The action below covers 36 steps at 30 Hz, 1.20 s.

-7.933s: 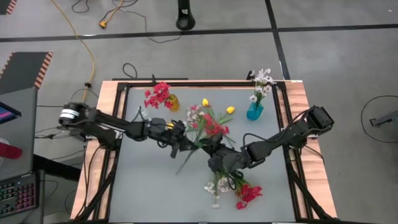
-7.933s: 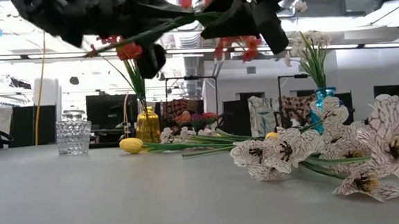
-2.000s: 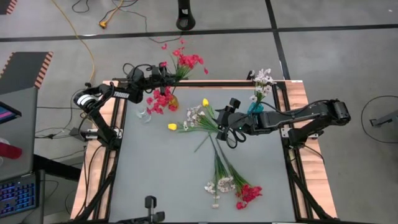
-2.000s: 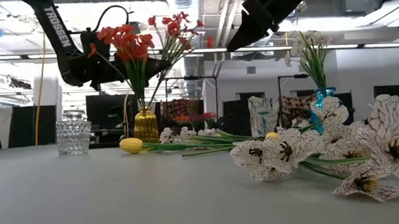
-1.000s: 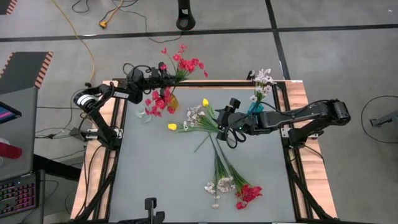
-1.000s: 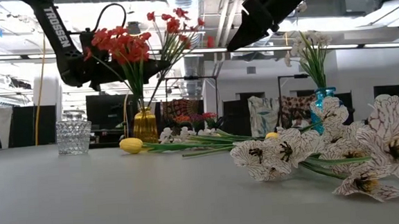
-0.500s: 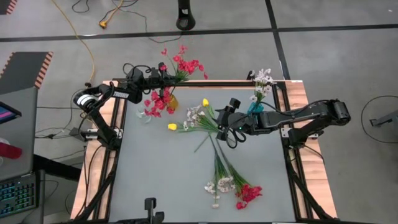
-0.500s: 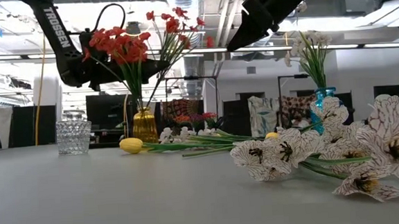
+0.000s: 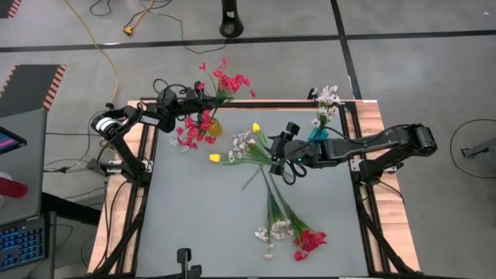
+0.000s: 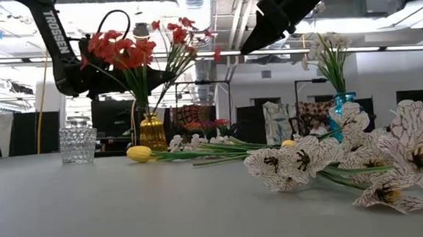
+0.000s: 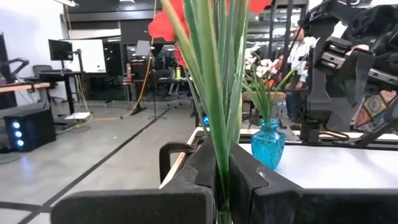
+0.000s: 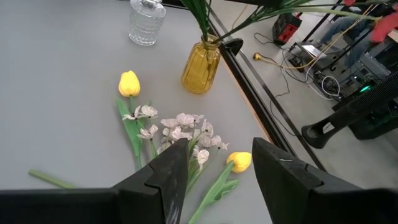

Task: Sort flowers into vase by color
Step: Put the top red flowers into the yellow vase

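left claw [image 11: 222,180] clamped on red spray stems [image 11: 214,93] | right claw [image 12: 214,171] half open, holding nothing

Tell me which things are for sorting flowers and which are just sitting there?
For the job: red spray in the left gripper; yellow vase; blue vase; clear glass jar; yellow tulips; white blossoms; right gripper, open above them.

Just there: yellow cable on the floor.

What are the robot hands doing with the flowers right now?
Left hand shut on red spray beside yellow vase. Right hand open, above loose flowers. Nothing blocking.
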Each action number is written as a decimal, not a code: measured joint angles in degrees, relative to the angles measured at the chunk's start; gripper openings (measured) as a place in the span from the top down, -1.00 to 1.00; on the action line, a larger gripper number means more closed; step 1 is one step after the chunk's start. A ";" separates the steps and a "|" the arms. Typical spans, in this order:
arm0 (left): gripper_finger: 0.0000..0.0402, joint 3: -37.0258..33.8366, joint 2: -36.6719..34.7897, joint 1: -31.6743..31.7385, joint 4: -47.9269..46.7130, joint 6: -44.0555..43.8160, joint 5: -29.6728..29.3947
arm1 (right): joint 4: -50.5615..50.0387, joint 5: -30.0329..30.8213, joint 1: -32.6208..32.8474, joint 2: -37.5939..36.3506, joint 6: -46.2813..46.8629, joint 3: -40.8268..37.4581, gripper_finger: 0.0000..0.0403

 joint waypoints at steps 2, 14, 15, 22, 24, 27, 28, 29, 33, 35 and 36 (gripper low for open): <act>1.00 0.00 0.00 -0.33 0.17 0.49 -0.70 | -0.01 0.00 0.00 0.00 -0.01 0.00 -0.01; 0.68 0.17 0.00 -0.51 0.15 -1.72 -4.57 | 0.00 0.00 0.00 0.00 -0.02 0.00 -0.01; 0.61 0.17 -0.02 -0.40 0.16 -2.06 -4.47 | -0.01 0.00 0.00 0.00 -0.02 0.00 -0.01; 0.26 0.17 -1.62 2.21 0.11 -3.60 -2.28 | -0.01 0.00 0.00 0.00 -0.01 0.00 -0.01; 0.22 0.17 -1.93 3.01 0.06 -3.65 -1.74 | -0.01 0.00 0.00 0.00 -0.02 0.00 -0.01; 0.19 0.20 -2.03 3.92 0.26 -3.67 -1.48 | 0.00 0.00 0.00 0.00 0.01 0.00 -0.01; 0.19 0.20 -2.03 4.10 0.24 -3.67 -1.46 | -0.01 0.00 0.00 0.00 0.01 0.00 -0.01; 0.19 0.20 -2.03 4.28 0.20 -3.67 -1.46 | 0.01 0.00 0.00 0.00 0.01 0.00 -0.01; 0.19 0.20 -2.03 4.39 0.58 -3.67 -1.46 | 0.00 0.00 0.00 0.00 0.01 0.00 -0.01; 0.19 0.20 -2.03 4.37 1.27 -3.67 -1.46 | -0.01 0.00 0.00 0.00 0.01 0.00 -0.01; 0.18 0.21 -2.03 4.37 1.47 -3.67 -1.44 | 0.01 0.00 0.00 0.00 0.01 0.00 -0.01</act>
